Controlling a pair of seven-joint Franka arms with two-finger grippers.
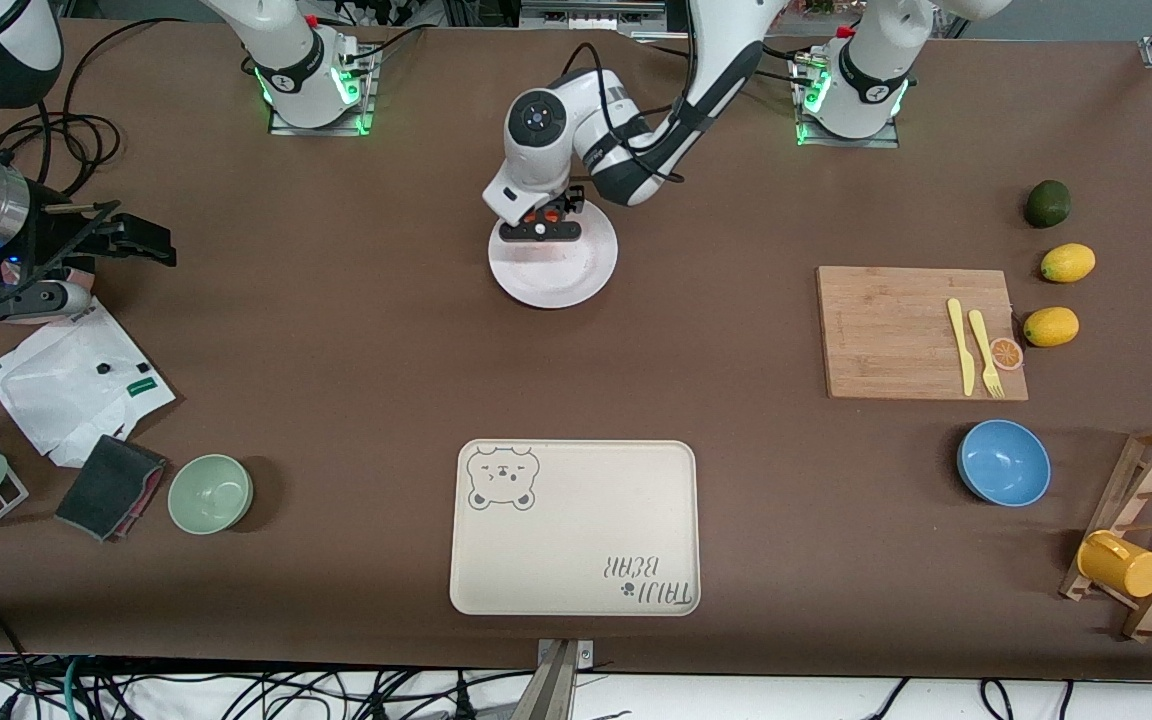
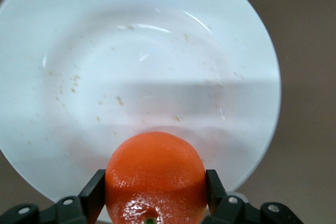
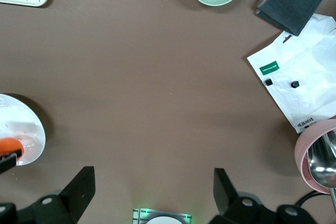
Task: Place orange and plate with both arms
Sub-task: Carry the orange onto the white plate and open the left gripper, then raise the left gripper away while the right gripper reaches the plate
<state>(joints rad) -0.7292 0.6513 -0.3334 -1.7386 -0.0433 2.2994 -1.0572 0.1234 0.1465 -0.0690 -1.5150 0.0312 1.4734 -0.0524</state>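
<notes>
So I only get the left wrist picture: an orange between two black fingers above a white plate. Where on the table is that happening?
Observer: The plate sits mid-table, near the robots' bases, farther from the front camera than the cream bear tray.
Operator: Is the other arm helping?
Observer: No. The right gripper waits open over bare table at the right arm's end, holding nothing.
Operator: Any other fruit about?
Observer: Two lemons and a dark green fruit lie beside the cutting board, at the left arm's end.
</notes>
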